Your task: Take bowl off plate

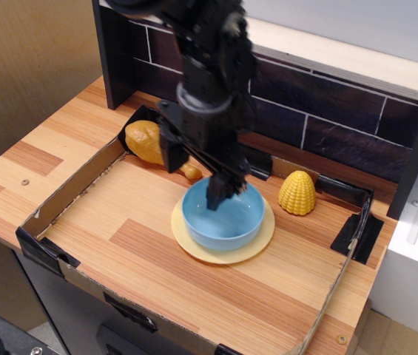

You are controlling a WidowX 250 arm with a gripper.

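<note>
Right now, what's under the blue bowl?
The bowl sits on the cream plate; only the plate's rim shows around it, and the center is covered. The gripper is open, one finger down inside the bowl.

No readable text or markings.

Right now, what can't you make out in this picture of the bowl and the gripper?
- Bowl's back rim: covered by the gripper.
- Left finger: motion-blurred, its tip unclear.
- Whether any finger touches the bowl: cannot tell.
- Plate's center: hidden under the bowl.
- Area behind the arm: blocked.
</note>
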